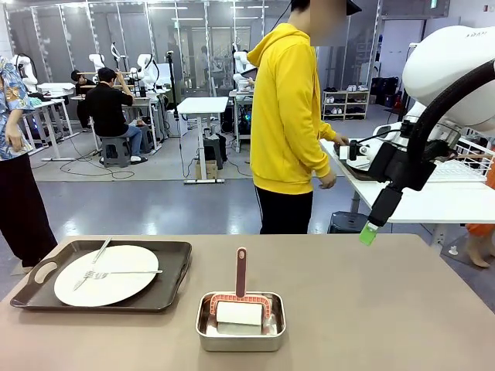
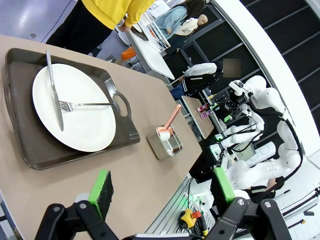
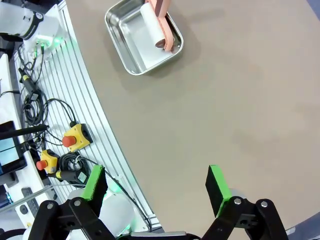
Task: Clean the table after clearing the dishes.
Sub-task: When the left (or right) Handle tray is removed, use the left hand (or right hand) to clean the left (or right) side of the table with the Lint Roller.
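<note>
Steel pan (image 1: 240, 342) — pink-handled roller (image 1: 239, 313) inside — sits near the tray (image 1: 172, 267).

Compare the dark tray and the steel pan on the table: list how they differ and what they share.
The tray is dark brown and matte; the pan is shiny steel. The tray is wider and shallower than the pan. The tray holds a white plate with cutlery; the pan holds a white roller with a pink handle. Both are rectangular with rounded corners and rest flat on the table.
</note>
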